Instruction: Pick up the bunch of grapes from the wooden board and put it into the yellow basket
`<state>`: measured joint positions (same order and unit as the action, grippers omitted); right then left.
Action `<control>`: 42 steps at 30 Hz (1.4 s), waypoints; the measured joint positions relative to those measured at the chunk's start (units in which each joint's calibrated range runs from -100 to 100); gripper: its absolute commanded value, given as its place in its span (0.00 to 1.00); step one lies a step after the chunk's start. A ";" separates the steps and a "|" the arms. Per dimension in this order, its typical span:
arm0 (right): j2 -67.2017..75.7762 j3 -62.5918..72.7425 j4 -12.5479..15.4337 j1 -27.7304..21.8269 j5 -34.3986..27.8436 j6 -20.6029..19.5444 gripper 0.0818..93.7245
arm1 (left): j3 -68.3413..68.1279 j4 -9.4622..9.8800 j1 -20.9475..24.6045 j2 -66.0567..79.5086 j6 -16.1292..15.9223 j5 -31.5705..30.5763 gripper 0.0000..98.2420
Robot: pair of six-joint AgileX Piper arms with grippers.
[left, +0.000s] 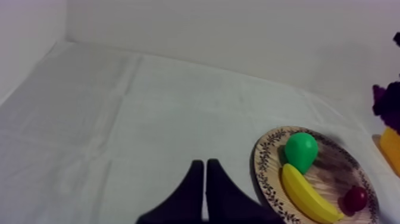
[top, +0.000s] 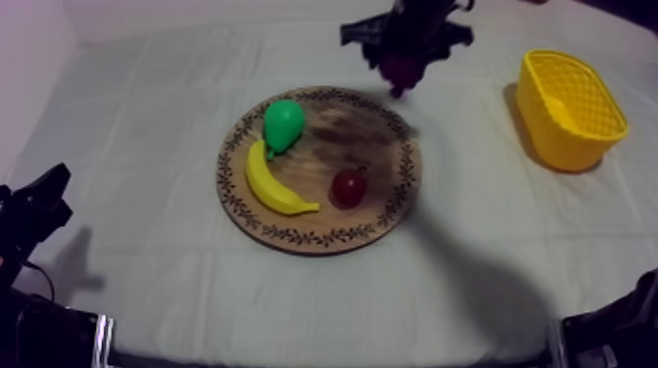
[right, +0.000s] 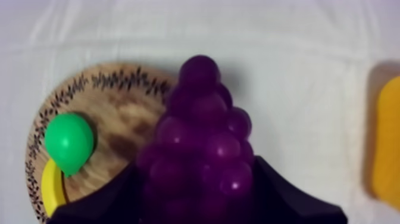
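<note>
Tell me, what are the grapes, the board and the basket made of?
The bunch of grapes looks like smooth, faintly glossy plastic or rubber: round purple balls with soft highlights. The round wooden board seems real wood: brown grain streaks, dark pattern on its rim. The yellow basket looks like moulded plastic: one bright colour, lattice walls.
</note>
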<state>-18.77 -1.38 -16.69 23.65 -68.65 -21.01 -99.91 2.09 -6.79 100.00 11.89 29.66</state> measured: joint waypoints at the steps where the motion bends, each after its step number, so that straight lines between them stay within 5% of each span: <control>1: 1.91 -0.96 -0.15 -0.64 0.62 0.60 0.28 | 0.00 0.00 0.00 0.00 0.00 0.00 0.00; 17: 25.08 -16.68 -3.75 -15.27 17.94 10.56 0.27 | 0.00 0.00 0.00 0.00 0.00 0.00 0.00; 30: 27.26 -30.38 -2.63 -27.71 35.41 17.54 0.28 | 0.00 0.00 0.00 0.00 0.00 0.00 0.00; 37: 22.92 -33.42 -2.97 -32.55 42.58 18.04 0.28 | 0.00 0.00 0.00 0.00 0.00 0.00 0.00; 42: 18.01 -34.71 -6.30 -33.29 44.38 15.13 0.28 | 0.00 0.00 0.00 0.00 0.00 0.00 0.00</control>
<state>-0.76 -36.08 -22.99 -9.64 -24.27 -5.88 -99.91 2.09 -6.79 100.00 11.89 29.66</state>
